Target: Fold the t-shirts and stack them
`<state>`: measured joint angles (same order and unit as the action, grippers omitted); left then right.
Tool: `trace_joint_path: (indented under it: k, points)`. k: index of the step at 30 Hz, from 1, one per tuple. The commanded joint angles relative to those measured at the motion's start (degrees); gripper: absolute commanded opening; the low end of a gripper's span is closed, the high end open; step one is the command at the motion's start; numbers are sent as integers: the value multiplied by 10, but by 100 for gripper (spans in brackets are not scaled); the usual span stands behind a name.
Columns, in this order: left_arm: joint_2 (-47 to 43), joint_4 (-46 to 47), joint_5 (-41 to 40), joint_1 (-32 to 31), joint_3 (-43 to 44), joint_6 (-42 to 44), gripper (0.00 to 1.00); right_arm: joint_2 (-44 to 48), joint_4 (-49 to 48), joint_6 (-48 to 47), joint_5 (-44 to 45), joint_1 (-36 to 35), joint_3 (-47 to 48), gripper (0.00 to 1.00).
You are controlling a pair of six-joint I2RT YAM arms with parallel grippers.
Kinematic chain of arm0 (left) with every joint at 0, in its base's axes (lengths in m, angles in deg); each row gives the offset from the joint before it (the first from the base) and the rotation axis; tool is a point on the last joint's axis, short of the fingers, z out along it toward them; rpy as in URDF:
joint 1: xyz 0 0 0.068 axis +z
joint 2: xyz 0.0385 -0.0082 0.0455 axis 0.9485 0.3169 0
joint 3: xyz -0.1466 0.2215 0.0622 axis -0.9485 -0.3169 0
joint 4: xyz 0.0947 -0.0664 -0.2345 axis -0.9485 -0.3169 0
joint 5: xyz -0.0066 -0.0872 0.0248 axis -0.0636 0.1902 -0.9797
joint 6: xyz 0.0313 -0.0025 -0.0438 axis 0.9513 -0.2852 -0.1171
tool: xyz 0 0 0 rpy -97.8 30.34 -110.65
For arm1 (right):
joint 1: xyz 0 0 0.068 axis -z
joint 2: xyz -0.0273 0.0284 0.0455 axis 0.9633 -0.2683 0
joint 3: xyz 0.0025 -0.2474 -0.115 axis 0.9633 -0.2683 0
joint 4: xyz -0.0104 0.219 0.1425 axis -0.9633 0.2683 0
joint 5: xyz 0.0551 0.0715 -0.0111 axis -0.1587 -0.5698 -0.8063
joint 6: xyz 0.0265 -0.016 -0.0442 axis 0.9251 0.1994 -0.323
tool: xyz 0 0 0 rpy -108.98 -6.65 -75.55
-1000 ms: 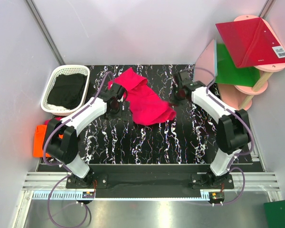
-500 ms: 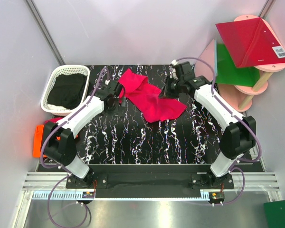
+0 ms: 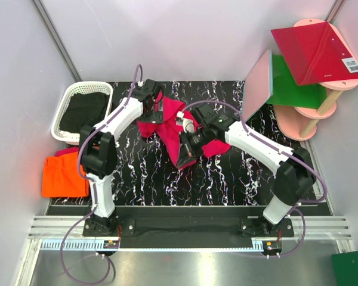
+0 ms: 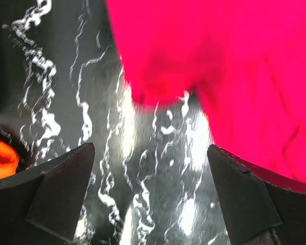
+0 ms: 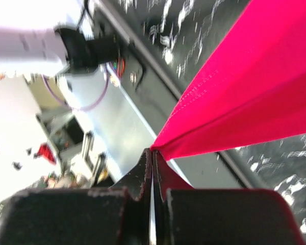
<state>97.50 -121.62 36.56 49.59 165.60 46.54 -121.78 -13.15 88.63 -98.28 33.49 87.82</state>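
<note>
Pink t-shirt (image 3: pixel 166 132) is bunched up at the back-middle of the desk (image 3: pixel 137 179), w/ part of it pulled up off the black marbled top. Right pincer (image 3: pixel 188 142) is clamped tight on it. On the right wrist cam the jaws meet w/ a stitched edge of the pink cloth nipped at the tips, and the fabric fans out taut from there. Left pincer (image 4: pixel 149 153) is spread as wide as it goes, w/ nothing in it. It hangs over bare desk just beside the shirt's rear-left lobe, and the cloth is ahead of the fingers, not between them.

Orange t-shirt (image 3: pixel 64 176) lies as a squarish pile on the desk's left edge, well apart from the pink one. Behind it is a white basket (image 3: pixel 89 85) w/ dark cloth (image 3: pixel 83 113) inside. At far right rear, a red panel (image 3: pixel 316 50) sits over a green panel (image 3: pixel 295 83) on a pink stand.
</note>
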Motion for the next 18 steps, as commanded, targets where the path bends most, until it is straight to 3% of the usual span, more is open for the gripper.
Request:
trace_joint_path:
  k: [1,8,18]
  points:
    - [56,-8,11,8,71,5,99,10,86,-49,-58,-11,-23,0]
    - [122,-24,0,10,97,18,99,7,83,-45,-9,-12,-87,0]
    - [83,-1,20,11,19,18,97,-17,84,-51,14,-12,-83,0]
